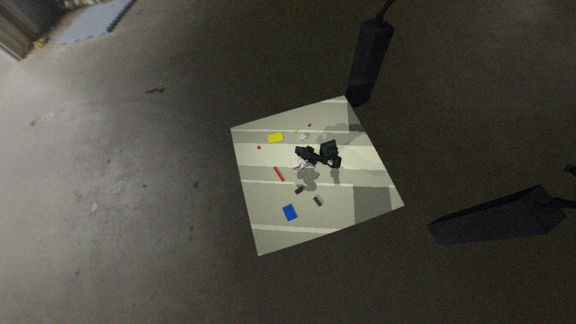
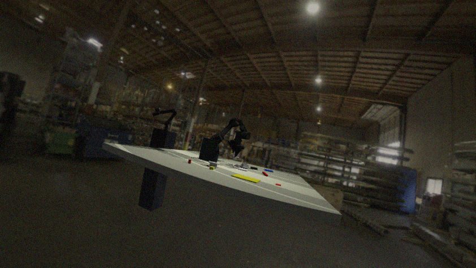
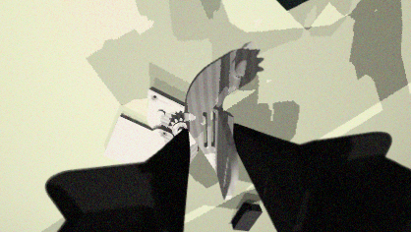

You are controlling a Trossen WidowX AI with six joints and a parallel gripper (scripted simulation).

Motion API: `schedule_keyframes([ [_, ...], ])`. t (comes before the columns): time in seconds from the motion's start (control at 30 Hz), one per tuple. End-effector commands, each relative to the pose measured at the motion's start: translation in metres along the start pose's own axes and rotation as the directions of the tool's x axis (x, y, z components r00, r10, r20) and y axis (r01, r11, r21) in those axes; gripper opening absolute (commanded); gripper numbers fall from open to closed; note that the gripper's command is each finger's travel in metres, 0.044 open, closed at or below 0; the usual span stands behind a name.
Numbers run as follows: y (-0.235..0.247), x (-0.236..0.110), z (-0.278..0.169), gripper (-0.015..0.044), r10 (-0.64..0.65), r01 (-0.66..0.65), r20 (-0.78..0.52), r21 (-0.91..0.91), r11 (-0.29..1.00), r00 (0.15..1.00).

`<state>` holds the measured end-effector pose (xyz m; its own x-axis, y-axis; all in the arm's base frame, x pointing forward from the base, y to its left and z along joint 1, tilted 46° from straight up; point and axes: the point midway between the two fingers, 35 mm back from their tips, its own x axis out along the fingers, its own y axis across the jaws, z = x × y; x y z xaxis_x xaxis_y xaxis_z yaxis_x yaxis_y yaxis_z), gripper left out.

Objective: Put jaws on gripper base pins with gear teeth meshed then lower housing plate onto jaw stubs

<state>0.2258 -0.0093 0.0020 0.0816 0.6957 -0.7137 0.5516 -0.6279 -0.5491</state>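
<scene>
The gripper [image 1: 305, 154] [image 2: 236, 155] [image 3: 209, 131] grips one jaw [image 3: 203, 95] mid-body, presumably leaving its toothed end, at one o'clock, free for meshing.

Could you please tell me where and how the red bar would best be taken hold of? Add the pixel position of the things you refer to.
I would grip the red bar [image 1: 278, 173] [image 2: 265, 173] at mid-length, coming from straight above, with one finger on each long side. It lies flat, long and narrow, so its width suits a pinch and the middle should balance. Its long sides look unobstructed.
</scene>
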Motion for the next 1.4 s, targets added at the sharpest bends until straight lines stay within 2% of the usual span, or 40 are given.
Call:
schedule_keyframes([
  [0.0,0.002,0.002,0.005,0.0134,-0.005,0.005,0.004,0.081,0.997,1.0],
  [0.67,0.012,0.003,0.023,0.0134,-0.016,0.016,-0.004,0.474,0.88,1.0],
  [1.17,0.012,0.003,0.023,0.0134,-0.016,0.016,-0.004,0.477,0.879,1.0],
  [1.37,0.012,0.003,0.023,0.0134,-0.016,0.016,-0.004,0.425,0.905,1.0],
])
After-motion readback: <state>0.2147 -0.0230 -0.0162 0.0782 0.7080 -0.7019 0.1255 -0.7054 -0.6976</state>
